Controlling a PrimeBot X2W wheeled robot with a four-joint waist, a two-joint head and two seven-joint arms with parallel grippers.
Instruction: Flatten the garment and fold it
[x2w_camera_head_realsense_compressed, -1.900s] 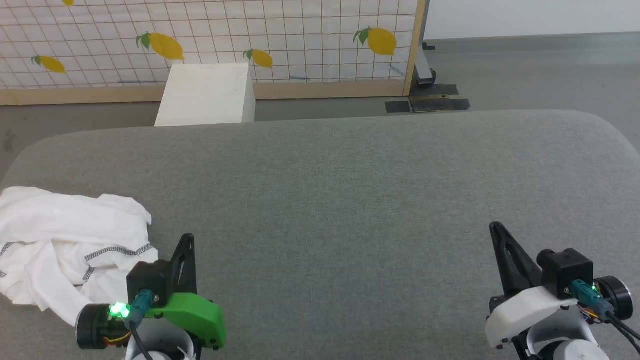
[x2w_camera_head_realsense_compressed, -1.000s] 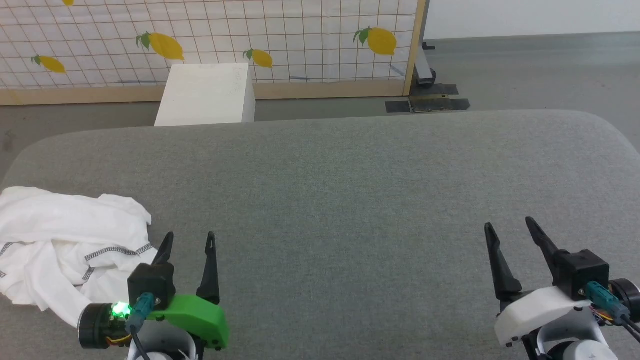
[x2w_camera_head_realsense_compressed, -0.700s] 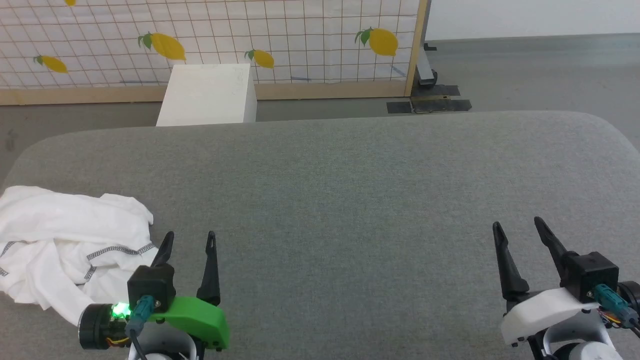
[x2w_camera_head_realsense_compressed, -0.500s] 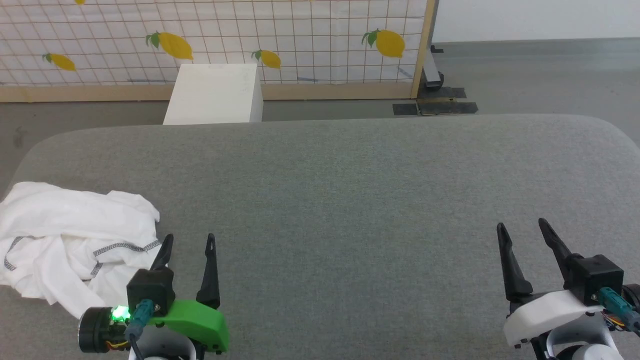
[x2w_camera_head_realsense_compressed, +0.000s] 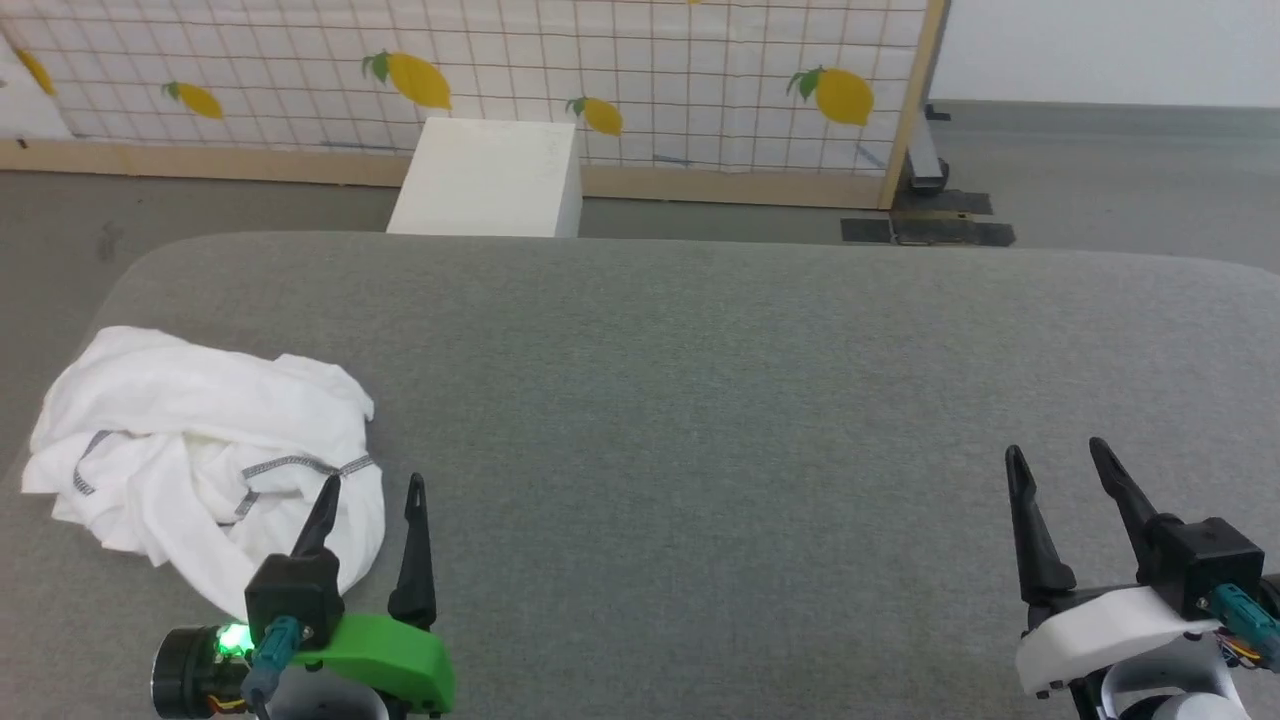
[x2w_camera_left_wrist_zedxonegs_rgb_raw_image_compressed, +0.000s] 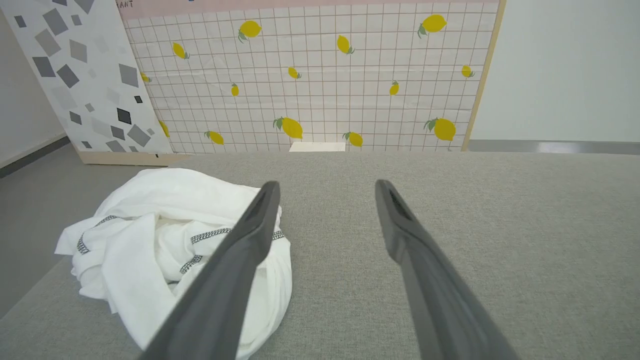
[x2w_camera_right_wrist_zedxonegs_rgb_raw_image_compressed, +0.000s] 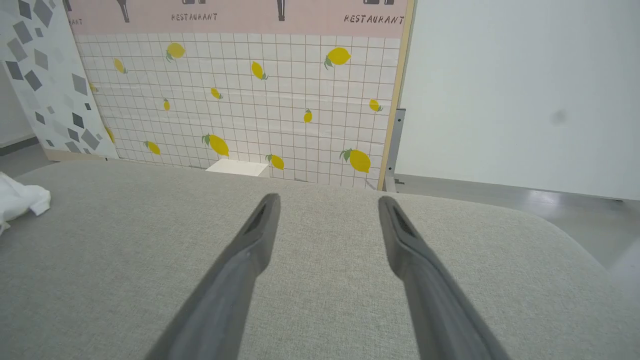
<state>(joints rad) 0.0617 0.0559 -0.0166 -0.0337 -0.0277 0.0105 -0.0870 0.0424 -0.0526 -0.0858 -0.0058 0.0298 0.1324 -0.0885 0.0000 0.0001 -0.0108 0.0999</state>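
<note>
Garment (x2w_camera_head_realsense_compressed: 200, 450) lay crumpled in a heap at the left edge of the grey padded table (x2w_camera_head_realsense_compressed: 700, 380). Left gripper (x2w_camera_head_realsense_compressed: 374, 482) spread, empty, just at the heap's right side; contact unclear. Right gripper (x2w_camera_head_realsense_compressed: 1056, 448) spread, empty, by the near right corner, well apart from the cloth. Step judged: first grasp. Best to pinch one stitched hem, not the whole bunch, and draw it toward the table's centre, where both arms could spread it flat.
</note>
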